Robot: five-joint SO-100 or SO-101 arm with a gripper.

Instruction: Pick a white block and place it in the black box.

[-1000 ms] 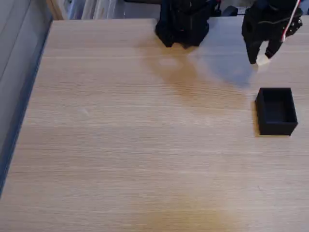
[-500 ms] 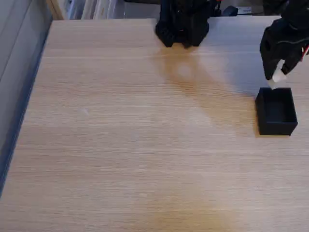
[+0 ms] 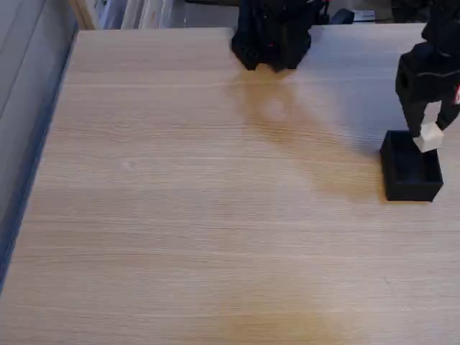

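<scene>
In the fixed view the small white block [image 3: 430, 136] hangs between the fingertips of my black gripper [image 3: 430, 134], which is opening. Block and gripper hover over the far right part of the black box [image 3: 402, 185], an open-topped matte box resting near the table's right edge. The arm reaches in from the upper right, and its upper links are cut off by the frame.
A second black gripper is parked at the far edge of the light wooden table [image 3: 201, 201]. The table's left edge [image 3: 43, 144] drops off to a grey floor. Shelving shows behind the far edge.
The gripper has carried the white block forward and to the right, from a spot beyond the box to a place above the box's opening. The box has not moved.
</scene>
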